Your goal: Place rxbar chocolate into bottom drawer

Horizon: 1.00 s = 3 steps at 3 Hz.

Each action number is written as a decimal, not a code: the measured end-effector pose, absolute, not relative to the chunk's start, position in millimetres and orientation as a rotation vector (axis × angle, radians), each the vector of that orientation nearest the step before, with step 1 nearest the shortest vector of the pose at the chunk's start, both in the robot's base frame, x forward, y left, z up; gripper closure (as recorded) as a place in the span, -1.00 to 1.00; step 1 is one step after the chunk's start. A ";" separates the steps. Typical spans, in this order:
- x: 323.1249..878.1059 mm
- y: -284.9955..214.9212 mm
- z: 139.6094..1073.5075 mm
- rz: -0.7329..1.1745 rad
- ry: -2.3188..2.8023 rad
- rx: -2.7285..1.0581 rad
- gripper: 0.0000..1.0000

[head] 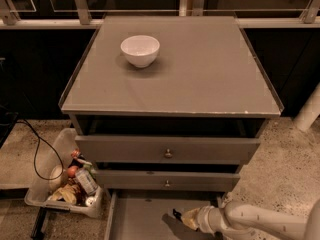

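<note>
Bar (175, 214): only a dark end is visible, projecting from the fingertips, which are clenched on it, above the open drawer (134, 218), right of its centre. Gripper (184, 217) reaches in from the drawer's right side. Bowl (140, 50) sits on the cabinet top, well above the drawer.

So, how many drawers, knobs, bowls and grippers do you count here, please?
Drawers: 3
Knobs: 2
Bowls: 1
Grippers: 1, over the open bottom drawer
Total: 7
</note>
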<state>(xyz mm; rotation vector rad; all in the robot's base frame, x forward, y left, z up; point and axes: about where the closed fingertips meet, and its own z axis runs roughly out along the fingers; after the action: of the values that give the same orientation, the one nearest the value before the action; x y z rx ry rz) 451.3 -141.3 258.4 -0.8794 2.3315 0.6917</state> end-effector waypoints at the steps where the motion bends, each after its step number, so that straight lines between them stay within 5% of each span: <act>1: 452.7 -135.2 207.6 0.707 2.355 -0.902 1.00; 2: 456.7 -137.0 163.3 0.696 2.402 -0.889 1.00; 3: 457.2 -136.5 159.8 0.697 2.404 -0.886 0.62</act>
<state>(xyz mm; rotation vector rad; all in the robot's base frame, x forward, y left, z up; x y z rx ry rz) 457.2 -136.5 159.8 -0.8856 2.4038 0.6968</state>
